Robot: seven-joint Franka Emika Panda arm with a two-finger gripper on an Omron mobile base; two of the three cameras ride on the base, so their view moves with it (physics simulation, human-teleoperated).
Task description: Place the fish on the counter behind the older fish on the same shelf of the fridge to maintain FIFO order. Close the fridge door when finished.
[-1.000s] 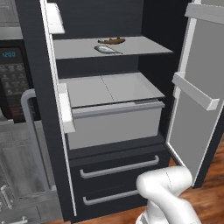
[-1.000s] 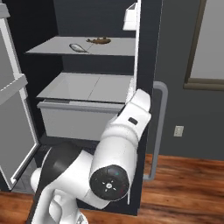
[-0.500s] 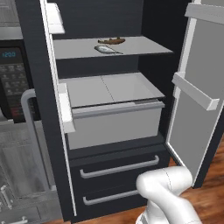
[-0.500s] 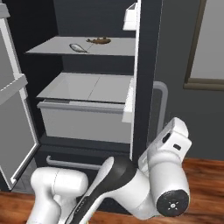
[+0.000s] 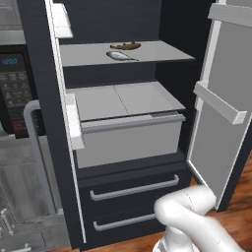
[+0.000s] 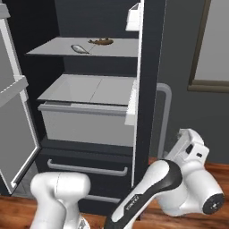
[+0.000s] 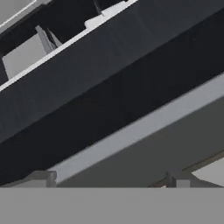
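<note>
- A home kitchen, rendered rather than filmed.
- A tall dark charcoal French-door fridge stands open, with grey shelves, door bins and two drawers with long grey handles.
- A built-in microwave with a blue clock display sits to its left.
- Wooden floorboards run beneath.
- A framed window hangs on the dark grey wall.

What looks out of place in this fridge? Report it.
Nothing is spilled or damaged. Both fridge doors stand wide open. On the upper shelf the brown fish lies behind the pale silver-grey fish, both flat. The gripper's fingertips face the dark fridge edge.
</note>
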